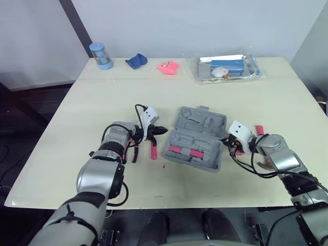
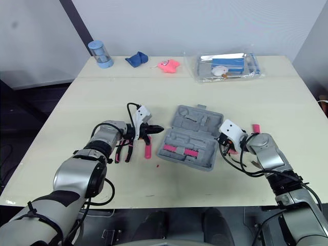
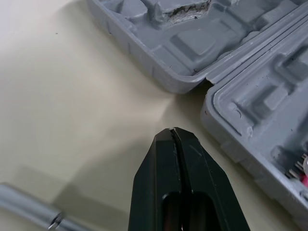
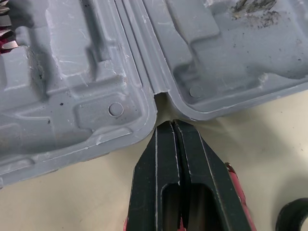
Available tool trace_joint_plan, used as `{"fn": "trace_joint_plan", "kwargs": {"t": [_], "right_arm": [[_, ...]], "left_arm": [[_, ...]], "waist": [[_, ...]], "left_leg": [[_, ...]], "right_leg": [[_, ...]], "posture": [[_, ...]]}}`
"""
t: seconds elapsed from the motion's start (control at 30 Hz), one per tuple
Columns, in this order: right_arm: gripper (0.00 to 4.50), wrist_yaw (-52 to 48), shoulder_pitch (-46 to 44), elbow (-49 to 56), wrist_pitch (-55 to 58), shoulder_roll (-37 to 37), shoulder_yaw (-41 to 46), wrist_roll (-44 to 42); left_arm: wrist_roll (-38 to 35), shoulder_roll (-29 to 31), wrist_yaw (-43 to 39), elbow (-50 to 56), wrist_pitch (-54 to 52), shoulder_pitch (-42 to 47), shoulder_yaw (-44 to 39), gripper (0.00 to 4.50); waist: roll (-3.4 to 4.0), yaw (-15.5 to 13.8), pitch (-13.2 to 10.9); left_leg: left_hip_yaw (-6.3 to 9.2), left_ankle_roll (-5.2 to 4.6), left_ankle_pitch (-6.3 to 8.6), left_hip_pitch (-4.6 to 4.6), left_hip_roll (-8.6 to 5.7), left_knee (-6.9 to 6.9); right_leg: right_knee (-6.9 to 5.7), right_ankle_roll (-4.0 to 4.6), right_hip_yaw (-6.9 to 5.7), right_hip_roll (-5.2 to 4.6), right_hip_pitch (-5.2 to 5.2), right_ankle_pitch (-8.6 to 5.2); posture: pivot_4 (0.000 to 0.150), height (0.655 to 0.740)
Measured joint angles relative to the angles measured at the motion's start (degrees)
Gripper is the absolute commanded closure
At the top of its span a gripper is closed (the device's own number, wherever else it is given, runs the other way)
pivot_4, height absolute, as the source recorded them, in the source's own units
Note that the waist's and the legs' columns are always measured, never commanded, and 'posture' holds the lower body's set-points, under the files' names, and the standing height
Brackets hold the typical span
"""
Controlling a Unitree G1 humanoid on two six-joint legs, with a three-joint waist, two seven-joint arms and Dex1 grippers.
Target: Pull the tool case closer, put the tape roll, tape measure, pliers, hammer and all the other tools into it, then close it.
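The open grey moulded-plastic tool case (image 1: pixel 197 138) lies flat on the cream table (image 1: pixel 77 102), its two halves spread. It looks light, stiff and likely to slide; the raised rim by the hinge notch seems the best hold. The left gripper (image 1: pixel 160 130), just left of the case, and the right gripper (image 1: pixel 225 139), at the case's right edge, both have fingers pressed together on nothing visible. Red-handled pliers (image 1: pixel 153 149) lie left of the case, with bare table on its near side
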State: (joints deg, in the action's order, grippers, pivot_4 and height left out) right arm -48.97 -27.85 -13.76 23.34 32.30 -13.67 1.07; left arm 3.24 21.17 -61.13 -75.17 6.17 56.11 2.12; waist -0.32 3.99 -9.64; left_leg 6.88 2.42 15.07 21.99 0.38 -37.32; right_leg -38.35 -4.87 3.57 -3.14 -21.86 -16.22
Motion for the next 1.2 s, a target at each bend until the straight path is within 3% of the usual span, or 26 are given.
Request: {"fn": "trace_joint_plan", "kwargs": {"t": [0.63, 1.2], "right_arm": [[4.48, 0.5, 0.0, 0.0, -0.3, -0.8, 0.1, 1.1], [4.48, -4.4, 2.0, 2.1, -0.7, 0.3, 0.8, 0.2]], "left_arm": [[1.8, -3.9, 4.0, -1.7, -1.8, 2.2, -0.4, 4.50], [4.0, -1.1, -11.6, -1.0, -3.8, 1.4, 1.6, 4.50]], "waist": [[0.00, 0.1, 0.0], [0.00, 0.2, 0.0]], "left_leg": [[0.00, 0.03, -0.02, 0.00, -0.01, 0.00], [0.00, 0.05, -0.03, 0.00, -0.02, 0.00]], "right_leg": [[-0.03, 0.00, 0.00, 0.00, -0.01, 0.00], [-0.04, 0.00, 0.00, 0.00, -0.01, 0.00]], "posture": [[0.150, 0.7400], [0.150, 0.7400]]}}
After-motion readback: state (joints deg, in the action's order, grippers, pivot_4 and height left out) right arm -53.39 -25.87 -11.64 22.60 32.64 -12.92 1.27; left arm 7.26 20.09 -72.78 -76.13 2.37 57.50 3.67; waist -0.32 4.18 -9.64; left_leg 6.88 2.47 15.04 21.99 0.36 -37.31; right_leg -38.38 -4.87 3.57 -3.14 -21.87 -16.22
